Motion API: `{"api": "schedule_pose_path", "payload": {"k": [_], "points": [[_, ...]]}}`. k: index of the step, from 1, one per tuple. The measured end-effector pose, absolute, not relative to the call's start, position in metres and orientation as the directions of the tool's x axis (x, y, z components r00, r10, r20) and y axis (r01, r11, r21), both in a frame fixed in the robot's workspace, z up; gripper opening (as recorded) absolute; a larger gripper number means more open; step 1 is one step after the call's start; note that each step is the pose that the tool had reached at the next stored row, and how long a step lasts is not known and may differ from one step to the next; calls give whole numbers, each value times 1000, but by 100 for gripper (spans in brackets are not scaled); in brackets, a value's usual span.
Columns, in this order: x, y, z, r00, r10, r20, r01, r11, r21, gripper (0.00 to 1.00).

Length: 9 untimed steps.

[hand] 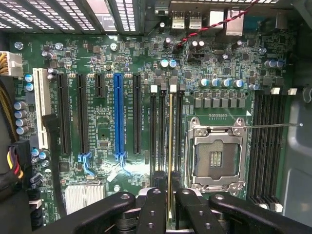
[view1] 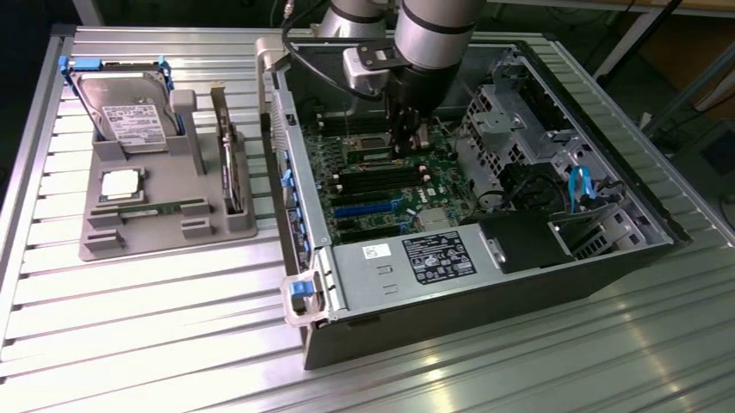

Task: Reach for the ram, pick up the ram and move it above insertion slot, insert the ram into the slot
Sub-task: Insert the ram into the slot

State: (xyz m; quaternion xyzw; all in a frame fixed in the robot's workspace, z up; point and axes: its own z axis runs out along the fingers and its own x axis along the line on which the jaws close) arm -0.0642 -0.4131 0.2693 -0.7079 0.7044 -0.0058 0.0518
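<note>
In the wrist view my gripper (hand: pixel 169 207) is shut on the ram (hand: pixel 169 146). The ram shows edge-on as a thin pale-green strip between the two black fingers (hand: pixel 154 207). It runs lengthwise along one black slot (hand: pixel 170 92) in a bank of parallel memory slots (hand: pixel 161 131) beside the silver processor socket (hand: pixel 215 156). Whether the stick touches the slot or hangs just above it I cannot tell. In the exterior view the gripper (view1: pixel 411 142) reaches down into the open computer case over the green motherboard (view1: pixel 379 185).
A blue expansion socket (hand: pixel 118 117) and black card sockets lie beside the memory bank, and a second memory bank (hand: pixel 269 141) lies past the processor socket. The case walls (view1: pixel 460 284) and drive cage (view1: pixel 517 120) ring the arm. A grey fixture (view1: pixel 161 215) at the exterior view's left holds a hard drive (view1: pixel 126 107).
</note>
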Motion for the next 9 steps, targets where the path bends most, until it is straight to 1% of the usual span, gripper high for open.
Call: {"api": "schedule_pose_path", "payload": {"k": [7,9], "points": [[-64,-413,254,8,-998,-65,-996,-2,-85,14],[-64,-413,254,8,-998,-65,-996,-2,-85,14]]}}
